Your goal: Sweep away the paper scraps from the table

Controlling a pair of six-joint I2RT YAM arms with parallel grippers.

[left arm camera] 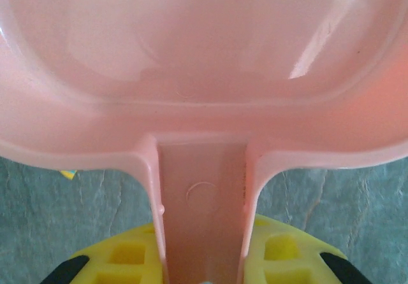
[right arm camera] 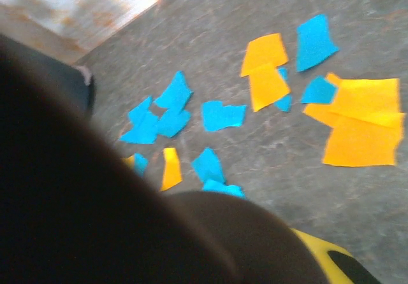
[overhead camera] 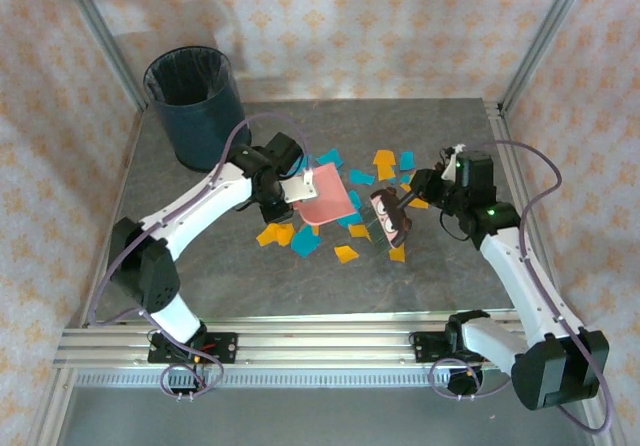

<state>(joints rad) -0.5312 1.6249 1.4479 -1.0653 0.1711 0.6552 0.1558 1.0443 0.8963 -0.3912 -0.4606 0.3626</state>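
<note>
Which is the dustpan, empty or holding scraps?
Empty: the dustpan shows bare pink inside; paper scraps lie on the table around it.

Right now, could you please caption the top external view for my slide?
Left arm holds a pink dustpan amid paper scraps; right arm holds a small brush.

Paper scraps point(overhead camera: 346, 254) are teal and orange, the table point(overhead camera: 260, 286) mottled grey.

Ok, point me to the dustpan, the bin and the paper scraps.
dustpan point(overhead camera: 328, 204): top external view, on its flat pink tray.
bin point(overhead camera: 205, 126): top external view, on its dark blue side wall.
paper scraps point(right arm camera: 357, 144): right wrist view, on the largest orange piece.
</note>
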